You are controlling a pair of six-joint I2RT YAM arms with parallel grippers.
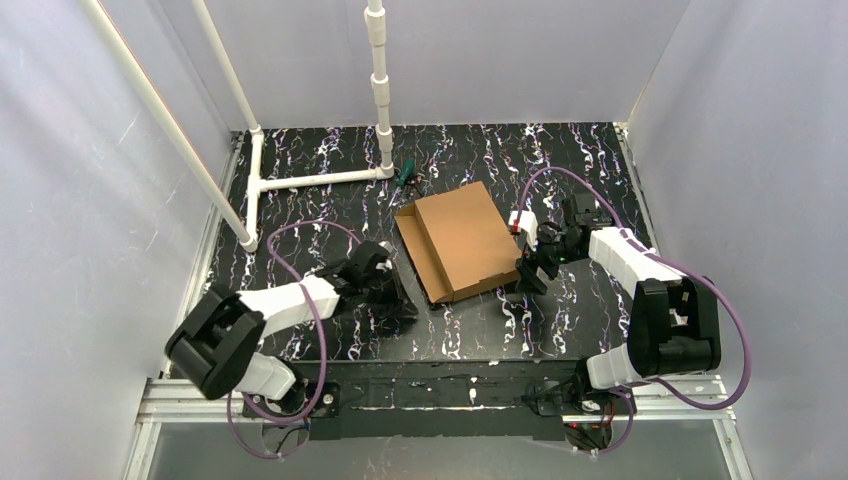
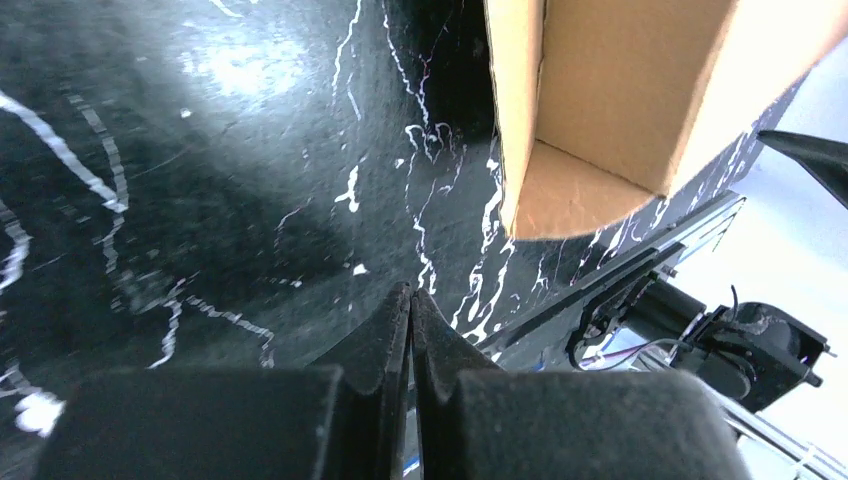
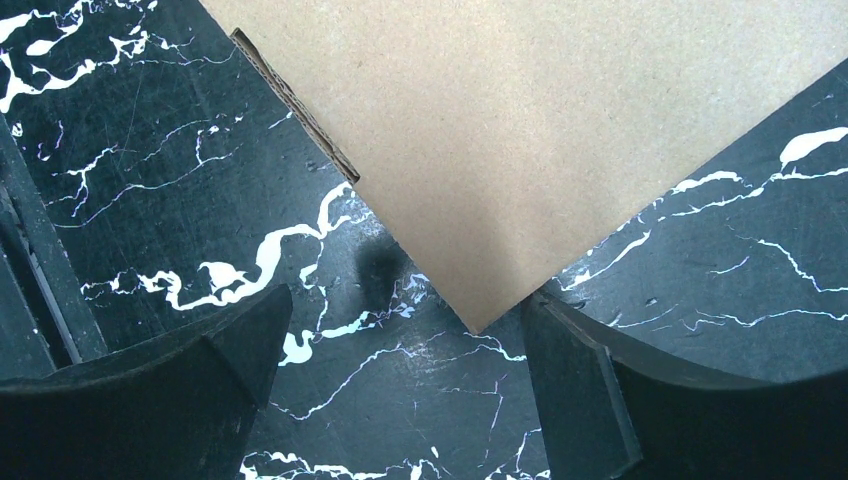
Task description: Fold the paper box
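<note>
— Where's the box rn?
— The paper box (image 1: pixel 455 240) sits near centre frame in the top view, a bit right, lying on the black marbled table (image 1: pixel 330 150) and turned at an angle. Plain brown cardboard, and a long side wall stands up along its left edge.
— And the L arm?
— The left gripper (image 1: pixel 398 300) is lower left of the box, apart from it, down low over the table. In its wrist cam the fingers (image 2: pixel 385 335) are pressed tight together with nothing btwn them. The box's raised corner shows upper right of that view.
— R arm?
— The right gripper (image 1: pixel 530 272) is at the box's lower-right corner. Wrist cam shows the jaws spread wide, and the box's pointed corner pokes down btwn the two fingers at centre frame. Not pinched — it grips nothing. Whether the right-hand finger touches the cardboard edge, can't tell.
— Anything else on there?
— A white pipe frame (image 1: pixel 320 180) upper left, and a small green thing (image 1: pixel 405 177) just beyond the box's far corner. Purple cables (image 1: pixel 320 330) loop off both arms.
</note>
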